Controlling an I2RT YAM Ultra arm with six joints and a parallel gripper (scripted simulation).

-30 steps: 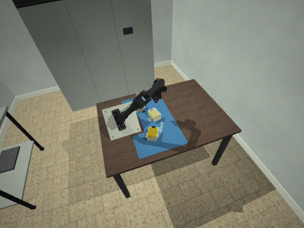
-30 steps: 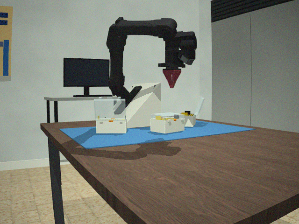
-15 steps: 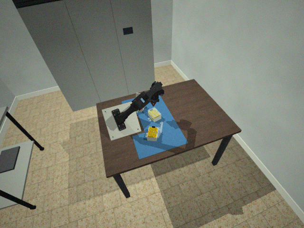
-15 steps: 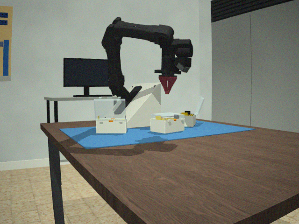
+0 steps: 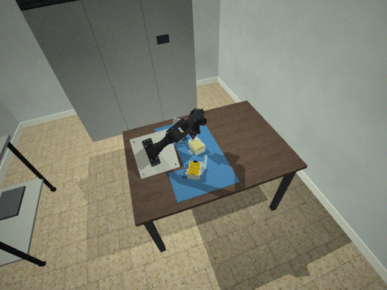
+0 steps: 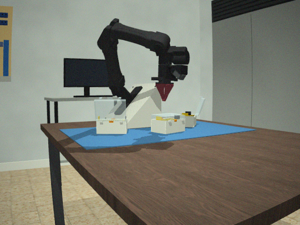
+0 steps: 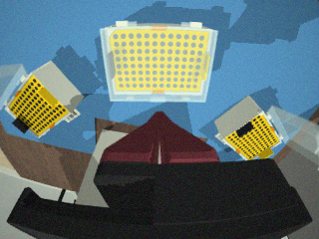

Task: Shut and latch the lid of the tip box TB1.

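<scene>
Three white tip boxes with yellow inserts stand on the blue mat [image 6: 154, 135]. The middle box [image 6: 168, 124] has its clear lid lying down over the insert; it also shows in the wrist view [image 7: 159, 62] and in the top view [image 5: 196, 145]. The left box [image 6: 111, 125] has its lid standing upright. The far box [image 6: 190, 119] has its lid raised too. The ID stickers are too small to read. My gripper [image 6: 164, 96] has red fingers, is shut and empty, and hangs above the middle box, clear of its lid; it also shows in the wrist view [image 7: 159, 135].
The arm's grey base plate [image 5: 154, 153] lies beside the mat on the brown table. A white wedge-shaped block [image 6: 143, 106] stands behind the boxes. In the top view the arm hides most of the third box; the near box [image 5: 194, 169] is in plain view.
</scene>
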